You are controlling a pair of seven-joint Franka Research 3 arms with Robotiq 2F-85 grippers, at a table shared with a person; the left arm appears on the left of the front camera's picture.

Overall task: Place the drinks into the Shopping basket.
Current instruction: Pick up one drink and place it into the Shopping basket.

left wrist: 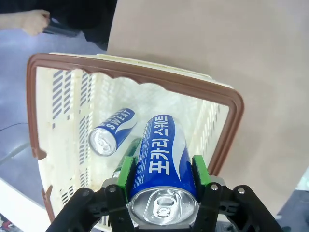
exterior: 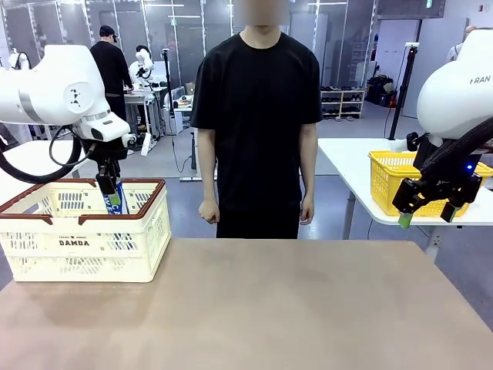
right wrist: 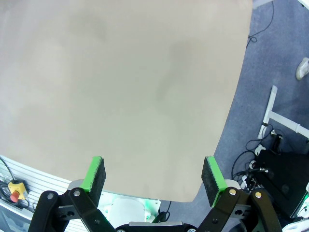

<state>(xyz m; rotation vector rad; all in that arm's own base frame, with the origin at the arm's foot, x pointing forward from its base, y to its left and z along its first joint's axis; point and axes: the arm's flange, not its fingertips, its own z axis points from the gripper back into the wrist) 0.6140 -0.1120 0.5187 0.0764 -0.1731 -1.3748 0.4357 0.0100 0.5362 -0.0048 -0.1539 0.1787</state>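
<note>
1. Closest to me, the left gripper (left wrist: 163, 191) pinches a blue-and-white can (left wrist: 161, 166) across its round body, just below the silver top, one green pad on each side. From the front, the can (exterior: 112, 202) hangs inside the Shopping basket (exterior: 85, 243), below its brown rim.
2. The can looks rigid but thin-walled and smooth; I judge it fairly heavy if full, easy to dent and inclined to slip, so a squeeze near the top like this one seems right.
3. Lower in the basket (left wrist: 222, 125), a second blue can marked SWEAT (left wrist: 111, 131) lies on its side, and a green can (left wrist: 128, 152) peeks out beside the held one.
4. Off to the far side, the right gripper (exterior: 428, 202) hangs spread and empty above the table (right wrist: 120, 87).
</note>
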